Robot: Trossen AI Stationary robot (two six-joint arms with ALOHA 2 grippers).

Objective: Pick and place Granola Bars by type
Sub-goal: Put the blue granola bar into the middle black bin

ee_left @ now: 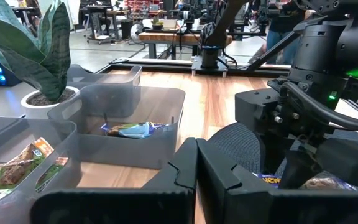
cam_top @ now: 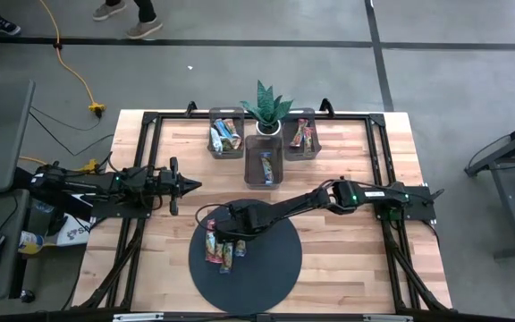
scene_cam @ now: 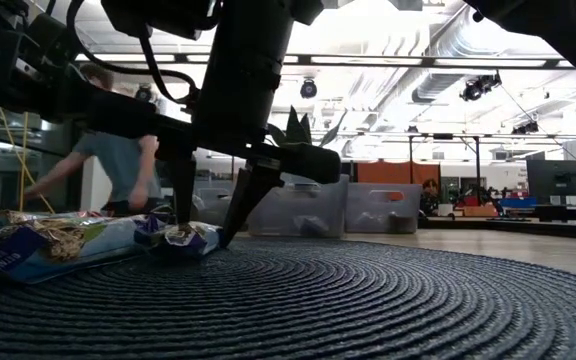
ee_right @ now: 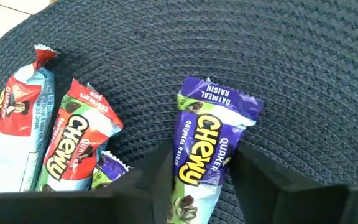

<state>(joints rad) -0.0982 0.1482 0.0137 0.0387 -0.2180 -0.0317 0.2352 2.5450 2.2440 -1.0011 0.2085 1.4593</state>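
The right gripper (ee_right: pixel 194 180) was down on the dark round mat (cam_top: pixel 271 277), fingers apart either side of a purple oatmeal raisin bar (ee_right: pixel 204 149), not clamped yet as far as I could see. The bar's long axis ran straight out from the claw. Other bars (cam_top: pixel 220 250) lay just beside it. Left gripper (cam_top: pixel 186 186) waited pinched together over the wood table (cam_top: pixel 356 152), bins (cam_top: pixel 265 161) beyond.

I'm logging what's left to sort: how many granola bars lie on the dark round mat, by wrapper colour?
Red bars: 2
Purple bars: 2, one of them mostly hidden
Total: 4
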